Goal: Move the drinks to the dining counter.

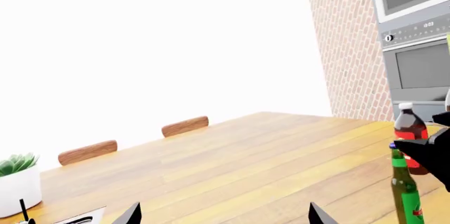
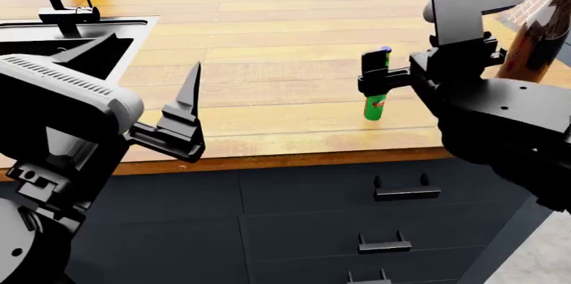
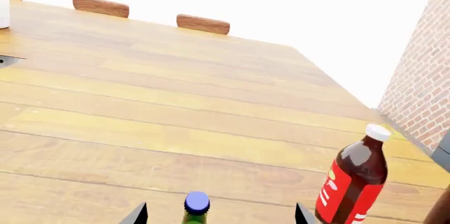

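Your right end effector (image 2: 373, 77) sits at the small green blue-capped bottle (image 2: 378, 100), fingers spread either side of its neck, not clamped. That bottle stands upright on the warm-brown wooden plank bench (image 2: 267, 43), near the front edge toward the right end. The red-labelled white-capped cola bottle (image 3: 355, 177) stands just beside it, nearer the right edge. Your left end effector (image 2: 183, 113) is open, holding nothing, over the front edge by the sink (image 2: 53, 47).

Kitchen: sink (image 2: 53, 47), wall oven (image 1: 420, 60)
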Tool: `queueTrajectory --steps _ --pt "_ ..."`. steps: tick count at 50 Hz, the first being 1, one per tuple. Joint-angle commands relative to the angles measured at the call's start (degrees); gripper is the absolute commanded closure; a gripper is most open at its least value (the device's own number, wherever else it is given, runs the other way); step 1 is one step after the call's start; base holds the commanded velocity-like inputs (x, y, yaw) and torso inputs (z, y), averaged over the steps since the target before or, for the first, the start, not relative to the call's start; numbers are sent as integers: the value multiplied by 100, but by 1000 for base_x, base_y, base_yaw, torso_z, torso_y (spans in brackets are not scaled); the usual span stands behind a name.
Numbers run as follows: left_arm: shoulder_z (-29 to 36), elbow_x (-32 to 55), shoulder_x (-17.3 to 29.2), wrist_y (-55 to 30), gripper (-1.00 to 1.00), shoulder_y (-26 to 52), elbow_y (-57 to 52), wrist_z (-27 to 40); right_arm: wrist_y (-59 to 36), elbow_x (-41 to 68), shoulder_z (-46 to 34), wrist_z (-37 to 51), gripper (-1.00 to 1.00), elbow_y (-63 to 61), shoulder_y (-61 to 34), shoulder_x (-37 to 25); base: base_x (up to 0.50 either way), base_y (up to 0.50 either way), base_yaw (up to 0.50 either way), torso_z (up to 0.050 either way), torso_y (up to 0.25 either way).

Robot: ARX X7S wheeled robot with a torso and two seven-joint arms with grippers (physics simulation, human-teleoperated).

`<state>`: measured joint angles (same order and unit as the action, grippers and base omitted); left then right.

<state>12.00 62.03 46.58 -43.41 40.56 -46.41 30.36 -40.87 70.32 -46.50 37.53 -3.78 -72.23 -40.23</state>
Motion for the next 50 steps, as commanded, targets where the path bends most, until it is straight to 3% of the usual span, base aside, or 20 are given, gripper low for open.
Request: queueTrajectory --steps 1,11,20,33,42,46,50 --pt "13 146 3 -95 -100 187 -40 78 -479 691 424 654 -100 -1021 -574 -448 0 0 0 0 0" --pt "-44 700 49 -386 -100 691 -242 459 -897 1896 963 1495 -100 -1968 -1357 -835 0 0 0 0 0" --pt "-394 1757 432 -469 -100 1067 -697 1160 -1122 2977 1218 2292 -100 -2575 -1912 -1154 0 0 0 0 0" --pt "-1233 3667 1677 39 -100 1641 -1243 2192 -1393 4288 1364 3182 -100 -2856 -2986 -1524 0 0 0 0 0" --pt "-2657 5053 3108 267 -100 1684 -1252 2506 -1552 5160 1402 3687 -100 -2908 -3820 -1799 0 0 0 0 0" --pt "-4151 6163 3293 -433 -100 1629 -961 2755 -1652 5541 1375 3909 -100 -2858 -4234 -1924 0 0 0 0 0" --pt "-4959 6881 3378 -987 -100 1776 -671 3015 -1722 5953 1321 4188 -100 -2804 -4744 -1950 0 0 0 0 0"
